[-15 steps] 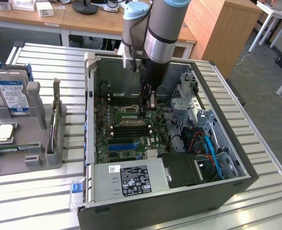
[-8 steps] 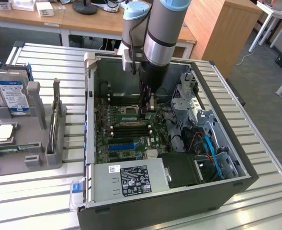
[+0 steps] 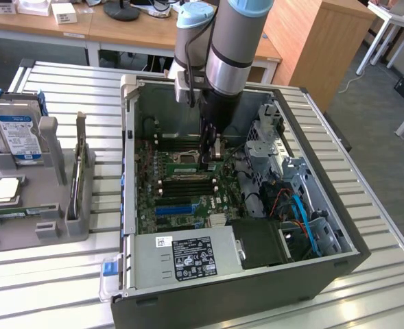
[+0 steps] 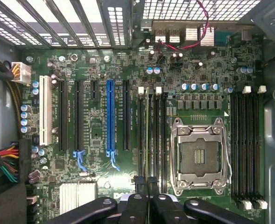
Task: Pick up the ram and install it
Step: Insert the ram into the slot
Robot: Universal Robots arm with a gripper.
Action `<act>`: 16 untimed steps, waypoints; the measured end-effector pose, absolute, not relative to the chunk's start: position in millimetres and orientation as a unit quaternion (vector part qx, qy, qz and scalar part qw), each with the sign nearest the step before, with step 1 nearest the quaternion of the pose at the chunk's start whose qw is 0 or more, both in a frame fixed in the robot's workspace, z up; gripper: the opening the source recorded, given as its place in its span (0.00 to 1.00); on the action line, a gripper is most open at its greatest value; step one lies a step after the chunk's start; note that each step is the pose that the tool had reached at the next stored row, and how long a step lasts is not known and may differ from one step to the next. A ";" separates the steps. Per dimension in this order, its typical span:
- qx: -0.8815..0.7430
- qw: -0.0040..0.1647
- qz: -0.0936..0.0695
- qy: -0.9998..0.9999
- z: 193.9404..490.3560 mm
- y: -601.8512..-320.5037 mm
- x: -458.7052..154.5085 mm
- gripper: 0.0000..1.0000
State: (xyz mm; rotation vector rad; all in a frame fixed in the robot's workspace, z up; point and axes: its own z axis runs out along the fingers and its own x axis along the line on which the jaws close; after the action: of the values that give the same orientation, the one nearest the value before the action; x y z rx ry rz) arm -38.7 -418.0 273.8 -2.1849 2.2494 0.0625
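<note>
Gripper (image 4: pixel 146 181): black fingertips pressed almost together, pinching the thin top edge of the ram (image 4: pixel 147 135); I see only a slit between them.
Ram: stands on edge in a memory slot of the motherboard (image 4: pixel 95 154) and runs straight out from the fingertips. The grip sits toward one end of the stick. I cannot tell whether it is fully seated.
Neighbour slots (image 4: pixel 158 135): black, just beside the gripper, flanking the held stick.
Processor socket (image 4: pixel 200 156): just beside the gripper, metal frame around it, contacts showing at its centre.
Far memory slots (image 4: pixel 244 144): beyond the socket from the gripper.
Blue expansion slot (image 4: pixel 110 116): on the gripper's other side from the socket, apart from it.
Arm (image 3: pixel 226 62): comes down from above into the open computer case (image 3: pixel 208 305).
Power supply (image 3: pixel 188 253): inside the case, well apart from the gripper.
Fixture (image 3: pixel 57 212): grey, outside the case, well apart from the gripper; I note the hard drive (image 3: pixel 20 133) and processor chip (image 3: pixel 3 190) resting on it.
</note>
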 end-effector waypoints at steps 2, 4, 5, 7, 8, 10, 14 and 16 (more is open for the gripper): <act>-0.697 0.002 0.020 0.717 272.1 -418.1 -38.8 0.12; -0.697 0.002 0.020 0.717 270.0 -418.1 -38.7 0.12; -0.697 0.002 0.020 0.717 269.1 -418.1 -38.7 0.12; -0.697 0.002 0.020 0.717 267.7 -418.1 -38.8 0.12; -0.697 0.002 0.020 0.717 267.4 -418.1 -38.8 0.12; -0.697 0.002 0.020 0.717 267.4 -418.1 -38.8 0.12; -0.697 0.002 0.020 0.717 266.9 -418.0 -38.8 0.12; -0.697 0.002 0.020 0.717 266.0 -418.1 -38.7 0.12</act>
State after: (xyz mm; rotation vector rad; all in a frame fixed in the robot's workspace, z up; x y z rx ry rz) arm -38.7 -418.1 266.0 -2.1851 2.2496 0.0623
